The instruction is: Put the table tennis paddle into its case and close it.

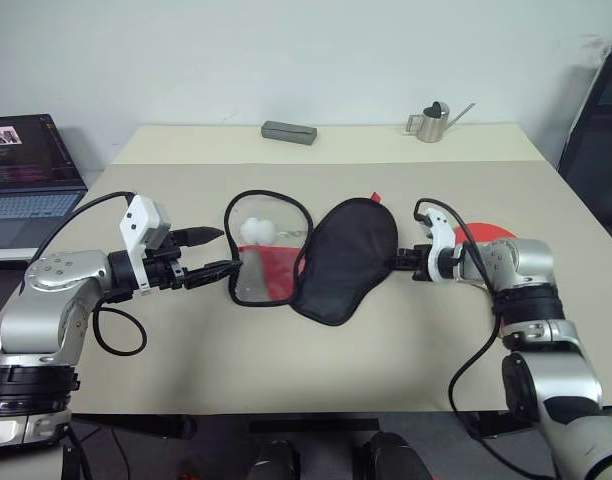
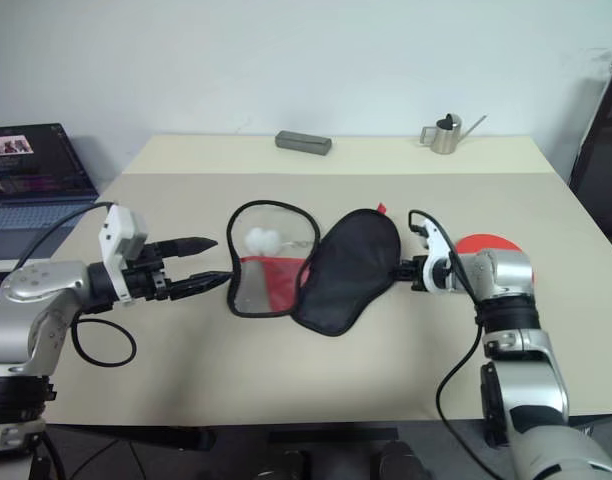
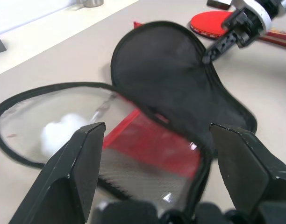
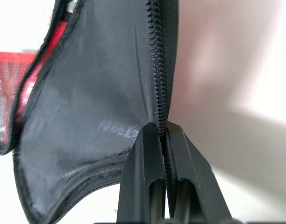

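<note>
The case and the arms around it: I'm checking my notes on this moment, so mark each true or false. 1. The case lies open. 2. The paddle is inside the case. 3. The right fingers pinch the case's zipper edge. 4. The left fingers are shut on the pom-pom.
1. True: the case lies spread open on the table.
2. False: the paddle lies on the table behind the right gripper, outside the case.
3. True: its fingers are shut on the black half's zipper edge.
4. False: the left gripper is open at the case's edge; the pom-pom lies untouched.

The right arm hides most of the table tennis paddle [image 1: 489, 231], apparently its handle too.
</note>
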Available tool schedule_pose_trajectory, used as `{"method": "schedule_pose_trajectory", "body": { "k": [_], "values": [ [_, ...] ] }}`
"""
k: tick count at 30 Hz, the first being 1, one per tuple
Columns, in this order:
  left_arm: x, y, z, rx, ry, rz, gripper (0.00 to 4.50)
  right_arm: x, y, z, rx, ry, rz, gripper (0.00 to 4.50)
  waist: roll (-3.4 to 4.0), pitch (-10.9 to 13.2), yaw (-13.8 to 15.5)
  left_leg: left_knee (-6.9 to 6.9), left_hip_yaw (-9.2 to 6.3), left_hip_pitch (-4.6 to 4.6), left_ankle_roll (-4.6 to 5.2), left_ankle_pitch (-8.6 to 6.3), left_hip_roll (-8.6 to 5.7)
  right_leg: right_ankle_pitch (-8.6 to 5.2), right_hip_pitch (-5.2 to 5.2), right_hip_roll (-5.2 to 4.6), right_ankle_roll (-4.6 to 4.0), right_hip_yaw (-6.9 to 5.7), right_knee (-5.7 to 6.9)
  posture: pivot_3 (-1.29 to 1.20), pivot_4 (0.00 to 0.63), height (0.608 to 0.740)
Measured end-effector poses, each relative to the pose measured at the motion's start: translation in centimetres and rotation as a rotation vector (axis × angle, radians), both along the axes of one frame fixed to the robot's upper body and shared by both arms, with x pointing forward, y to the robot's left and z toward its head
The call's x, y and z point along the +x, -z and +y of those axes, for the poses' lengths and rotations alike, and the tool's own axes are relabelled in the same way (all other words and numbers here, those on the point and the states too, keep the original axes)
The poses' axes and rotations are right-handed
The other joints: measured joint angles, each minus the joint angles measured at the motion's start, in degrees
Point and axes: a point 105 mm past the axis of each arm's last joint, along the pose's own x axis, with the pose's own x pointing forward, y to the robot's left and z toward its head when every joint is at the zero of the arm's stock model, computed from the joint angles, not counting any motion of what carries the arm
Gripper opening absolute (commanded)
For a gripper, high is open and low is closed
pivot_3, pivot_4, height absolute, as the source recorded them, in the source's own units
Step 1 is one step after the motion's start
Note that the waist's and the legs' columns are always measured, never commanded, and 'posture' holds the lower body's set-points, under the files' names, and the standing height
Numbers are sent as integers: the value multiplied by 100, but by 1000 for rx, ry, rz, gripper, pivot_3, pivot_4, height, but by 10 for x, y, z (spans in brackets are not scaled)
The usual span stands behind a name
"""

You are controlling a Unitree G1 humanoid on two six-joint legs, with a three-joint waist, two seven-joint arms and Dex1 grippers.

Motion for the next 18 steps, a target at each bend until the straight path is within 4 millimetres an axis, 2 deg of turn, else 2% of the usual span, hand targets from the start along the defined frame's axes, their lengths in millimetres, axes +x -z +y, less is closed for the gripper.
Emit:
{"method": "schedule_pose_trajectory", "body": {
  "k": [4, 10, 18],
  "values": [
    [0, 0, 0, 1, 1, -1, 3896, 8, -1, -7, -66, -40, -19, 34, 0, 2, -3, 0, 2, -1, 0, 0, 0, 0, -1, 0, -1, 1, 0, 0, 150, 740],
    [0, -1, -2, 3, 5, -5, 3896, 28, -26, -11, -152, -75, -130, 34, 0, 2, -5, -2, 0, -1, -1, 0, -1, 0, -3, 0, -1, 0, -1, 0, 150, 740],
    [0, 1, -5, -4, 14, -4, 3896, 43, -31, 2, -262, -152, -223, 34, 0, 2, -9, -2, -1, -1, -2, 0, -1, -1, -3, 0, -2, 0, -1, 0, 150, 740]
  ]
}}
